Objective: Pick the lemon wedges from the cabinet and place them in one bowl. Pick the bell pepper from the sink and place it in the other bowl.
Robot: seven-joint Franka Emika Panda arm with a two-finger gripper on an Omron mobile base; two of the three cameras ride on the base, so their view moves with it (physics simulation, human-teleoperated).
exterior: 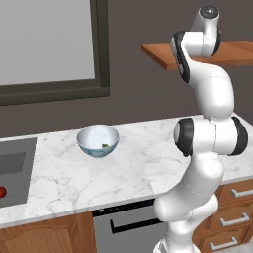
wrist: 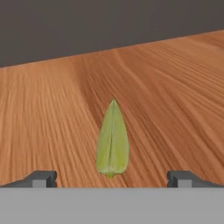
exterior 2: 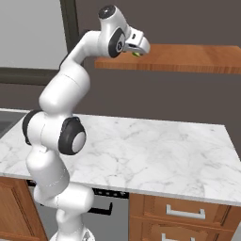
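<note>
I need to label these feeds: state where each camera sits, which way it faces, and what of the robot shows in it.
Left base view: behind the arm to its left, looking forward and down at the counter, bowl, sink and bell pepper; the arm rises at lower right.
Right base view: behind the arm to its right; the arm rises at lower left, reaching the cabinet.
Hand view: along the open gripper at a lemon wedge.
Shared: both base views show counter, cabinet and arm.

Wooden cabinet [wrist: 175, 87] — 1 lemon wedge [wrist: 113, 140]; marble counter [exterior: 138, 163] — 1 bowl [exterior: 98, 141]
</note>
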